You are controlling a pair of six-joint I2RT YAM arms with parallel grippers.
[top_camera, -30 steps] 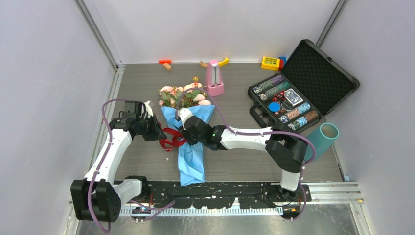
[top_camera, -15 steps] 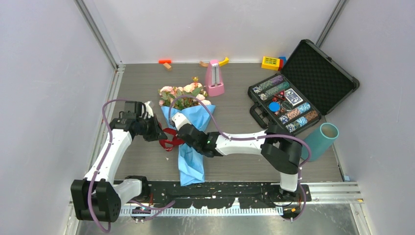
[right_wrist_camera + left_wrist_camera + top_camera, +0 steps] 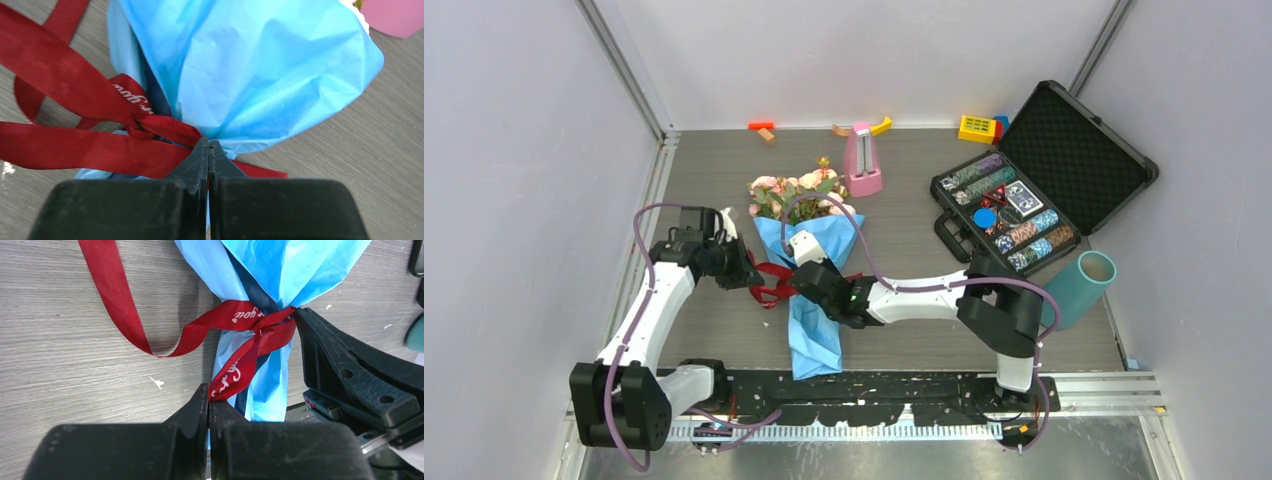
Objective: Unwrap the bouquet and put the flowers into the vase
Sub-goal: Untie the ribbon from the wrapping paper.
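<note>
Top external view: we see the bouquet (image 3: 816, 335) lying flat at the middle of the table (image 3: 714, 170). Its pink and peach roses (image 3: 796, 192) point to the far side, and the tip of its blue paper cone points to the near edge. A dark red ribbon (image 3: 235, 315) is knotted round the cone's narrow waist, and its loose loops and tails spill onto the table to the left.

The left gripper (image 3: 208, 394) comes in from the left, its fingers pressed together on a white-lettered ribbon tail just near of the knot. The right gripper (image 3: 208, 145) reaches in from the right, its fingers likewise together. Their tips pinch the ribbon at the knot, where the paper gathers.

Well apart from the bouquet, the teal vase (image 3: 1079, 285) sits tilted at the table's right edge, its open mouth turned up toward the far right. Just beyond it, at far right, a black case (image 3: 1074, 150) lies open, showing rows of chips. A pink metronome (image 3: 862, 160) stands just beyond the roses, and small coloured blocks (image 3: 977, 128) lie along the far wall.
</note>
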